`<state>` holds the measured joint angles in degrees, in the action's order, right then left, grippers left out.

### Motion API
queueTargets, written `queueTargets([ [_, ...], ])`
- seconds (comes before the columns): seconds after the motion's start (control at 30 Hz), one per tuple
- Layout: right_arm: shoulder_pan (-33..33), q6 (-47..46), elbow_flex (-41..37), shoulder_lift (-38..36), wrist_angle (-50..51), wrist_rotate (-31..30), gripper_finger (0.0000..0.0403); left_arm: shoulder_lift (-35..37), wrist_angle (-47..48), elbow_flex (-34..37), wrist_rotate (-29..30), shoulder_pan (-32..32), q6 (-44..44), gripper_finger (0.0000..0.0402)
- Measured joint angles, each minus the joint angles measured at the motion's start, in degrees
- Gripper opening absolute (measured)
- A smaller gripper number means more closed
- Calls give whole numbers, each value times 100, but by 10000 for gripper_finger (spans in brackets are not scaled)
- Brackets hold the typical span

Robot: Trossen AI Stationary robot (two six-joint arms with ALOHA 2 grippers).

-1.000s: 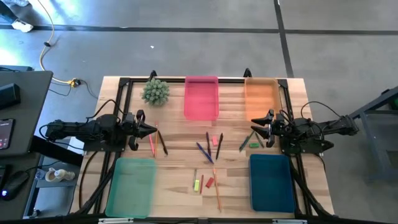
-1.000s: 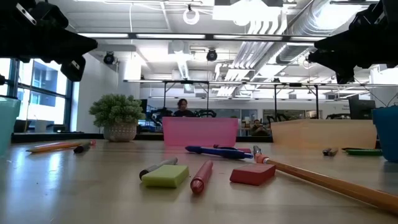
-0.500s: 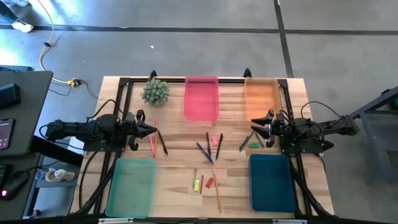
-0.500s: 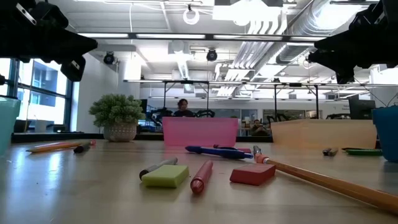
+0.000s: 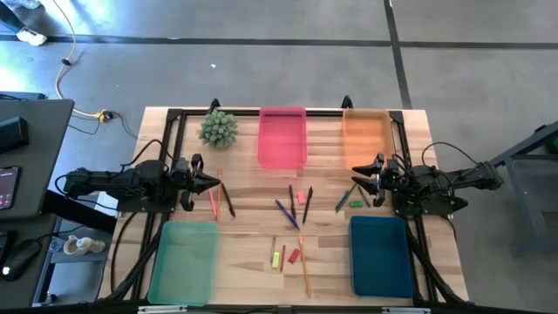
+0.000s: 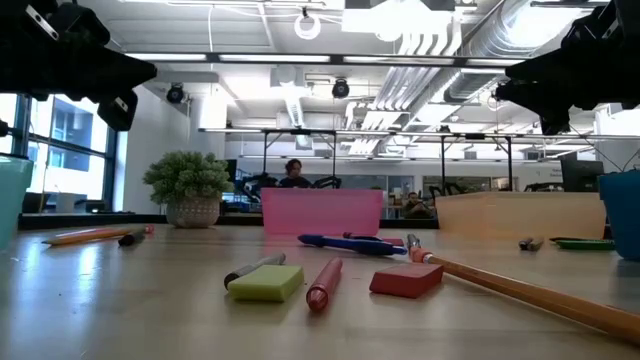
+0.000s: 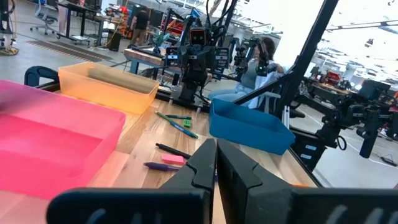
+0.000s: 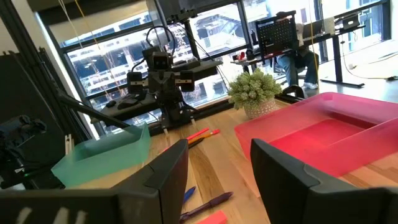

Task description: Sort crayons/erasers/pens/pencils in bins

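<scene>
Left tool (image 5: pixel 212 181) is held closed, empty, above the bench (image 5: pixel 244 218); right tool (image 5: pixel 357 185) is held part open, empty, near the blue bin (image 5: pixel 381 257).

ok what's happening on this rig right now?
Nothing is being handled. The left gripper is shut and empty, above the table's left side by a pink pencil. The right gripper is open and empty, near a green eraser. Pens, pencils and erasers lie loose mid-table. The pink, orange, green and blue bins look empty.
</scene>
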<state>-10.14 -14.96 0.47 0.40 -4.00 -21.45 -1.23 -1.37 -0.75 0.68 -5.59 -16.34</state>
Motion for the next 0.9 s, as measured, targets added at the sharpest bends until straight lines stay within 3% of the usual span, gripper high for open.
queueTargets([
  [0.5, -1, 0, -1, 0, 0, 0, 167, 2, -11, 2, 65, 1, -25, 3],
  [0.9, -1, -2, 0, 0, 1, 0, 167, 0, -75, 1, 186, 0, -1699, 3],
])
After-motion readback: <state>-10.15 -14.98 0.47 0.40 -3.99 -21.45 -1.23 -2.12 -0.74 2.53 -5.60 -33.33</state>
